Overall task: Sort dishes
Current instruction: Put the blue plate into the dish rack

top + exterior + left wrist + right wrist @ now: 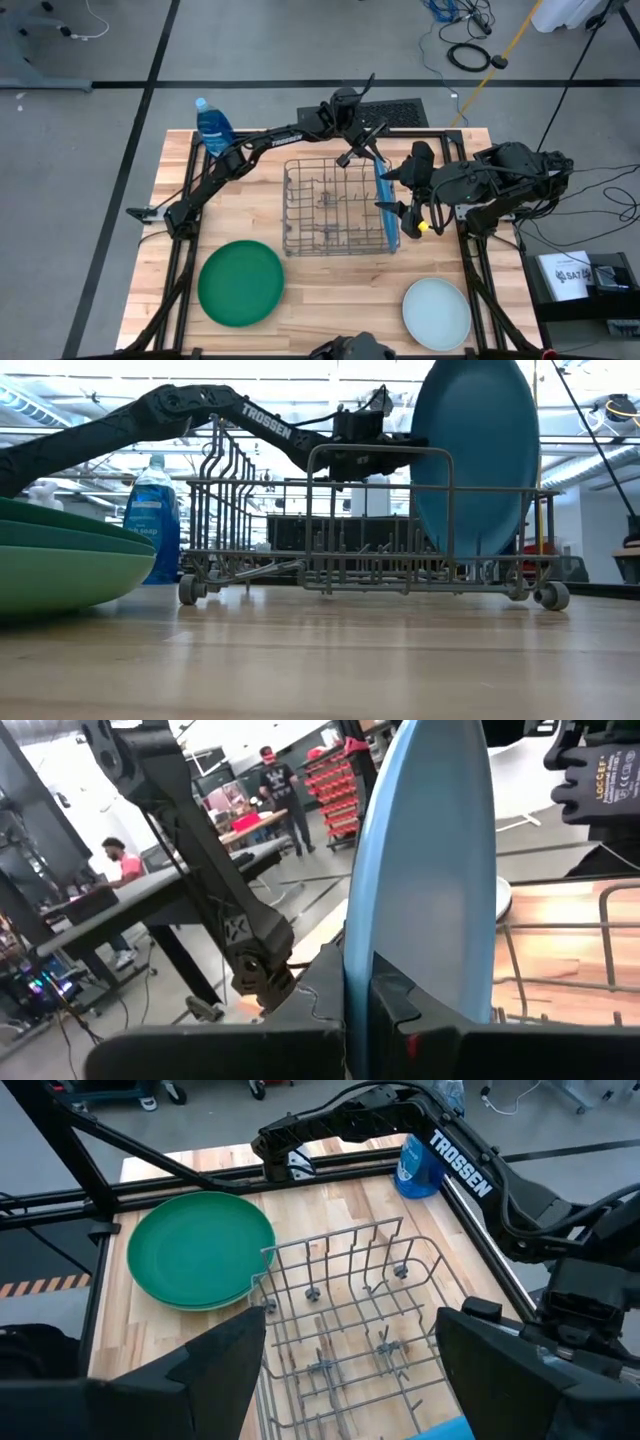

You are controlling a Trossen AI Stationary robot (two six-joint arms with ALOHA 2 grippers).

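A bright blue plate (475,455) stands on edge at the right end of the grey wire rack (335,210). My left gripper (400,450) reaches in level from the far left and is shut on the plate. My right gripper (350,1370) hovers open above the rack's right side, holding nothing. Two green plates (240,283) lie stacked on the table near the front left. A pale mint plate (437,312) lies flat at the front right. My left gripper pinches the blue plate's rim (358,960) between its two fingers (400,1010), at the plate's far upper edge. The fingers come in level from the table's far left. The plate stands upright with its lower rim (470,550) down inside the rack; whether it rests there, I cannot tell.
A blue plastic bottle (213,125) stands at the table's far left corner. The rack's upright tines (350,1310) fill its middle. Bare wood lies between the green plates and the mint plate. People stand in the room beyond the table.
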